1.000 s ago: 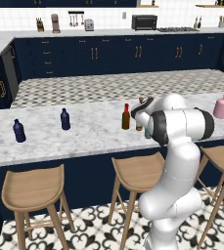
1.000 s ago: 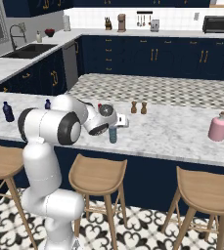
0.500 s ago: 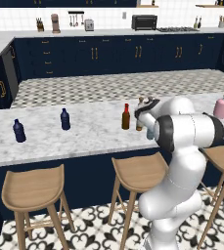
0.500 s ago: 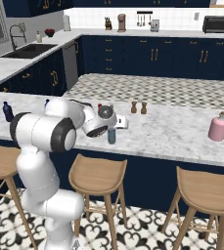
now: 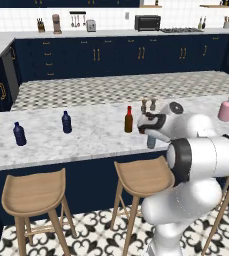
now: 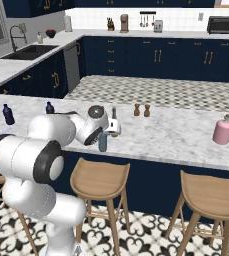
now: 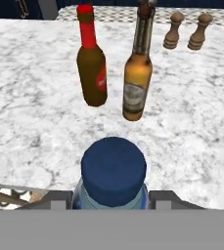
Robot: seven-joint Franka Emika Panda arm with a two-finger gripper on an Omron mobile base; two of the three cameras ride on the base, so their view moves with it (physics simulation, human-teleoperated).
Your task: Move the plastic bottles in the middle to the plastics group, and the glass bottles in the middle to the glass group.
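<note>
The pale teal plastic bottle [image 7: 113, 171] with a blue cap stands near the counter's front edge [image 5: 151, 142] [image 6: 102, 143]. My gripper [image 7: 112, 197] [image 5: 151, 131] [image 6: 106, 131] is down over it, shut on its shoulders with a finger [image 7: 59, 199] on either side. Just beyond stand the slim dark brown glass bottle with a red cap [image 7: 92, 68] [image 5: 128, 120] and the amber glass bottle [image 7: 137, 78]. Two navy plastic bottles [image 5: 19, 134] [image 5: 66, 122] stand far to the left. The squat pink glass bottle [image 5: 227, 109] [image 6: 222, 130] stands far to the right.
Two small brown shakers [image 7: 172, 30] [image 5: 144, 105] [image 6: 136, 110] stand behind the glass bottles. Wooden stools [image 5: 33, 192] [image 6: 98, 182] line the front of the marble island counter [image 5: 86, 145]. My own bulky arm rises close to the counter edge.
The arm's elbow has swung lower and closer to the cameras while the hand stays at the teal bottle. The other bottles have not moved.
</note>
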